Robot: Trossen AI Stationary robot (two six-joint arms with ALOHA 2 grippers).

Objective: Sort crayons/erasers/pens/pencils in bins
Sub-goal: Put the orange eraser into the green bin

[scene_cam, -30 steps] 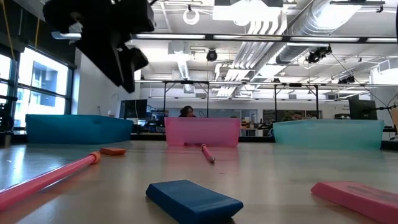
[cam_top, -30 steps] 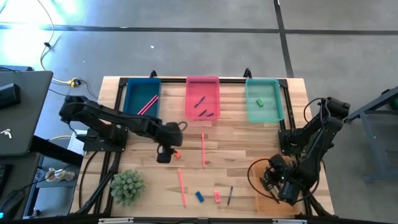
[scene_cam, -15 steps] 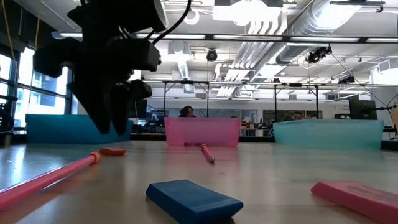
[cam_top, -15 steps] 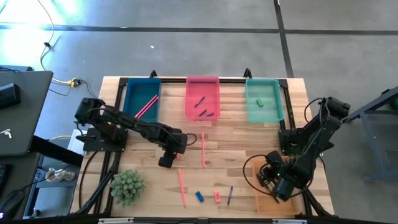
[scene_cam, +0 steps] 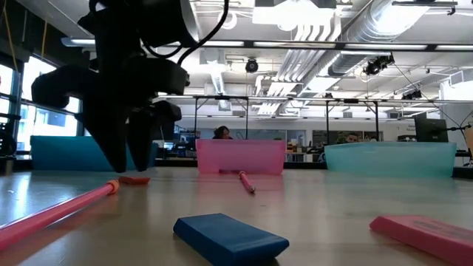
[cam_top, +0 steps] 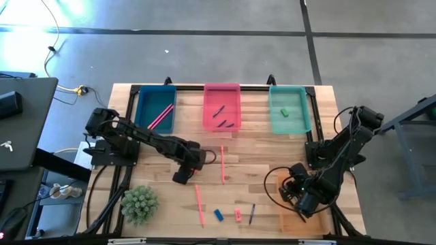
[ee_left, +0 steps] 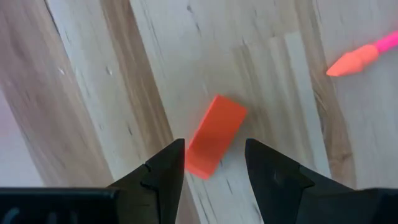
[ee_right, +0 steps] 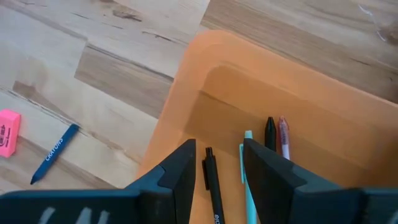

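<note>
I have the left gripper (ee_left: 214, 163) low over the small orange-red eraser (ee_left: 214, 143) that lies on the bare wood near the table's middle, just beyond the far tip of the near pink stick (cam_top: 199, 204). Its jaws are spread, the eraser showing in the gap between them, not pinched. The right gripper (ee_right: 217, 163) hangs over the orange bin (ee_right: 261, 124) at the near right, jaws apart and holding nothing, with pens lying in the bin below it.

My worry: the eraser sits at a slant to the jaws, so closing now could catch a corner and flick it aside or twist it out. It is also thin, and coming down too far would scrape the fingertips on the table (cam_top: 259, 156).

Against 1 second ago, the left arm has come nearer and lower; in the low view it has dropped from the top edge to almost table level. The right arm has crept slightly leftward. Both gripper openings look unchanged.
</note>
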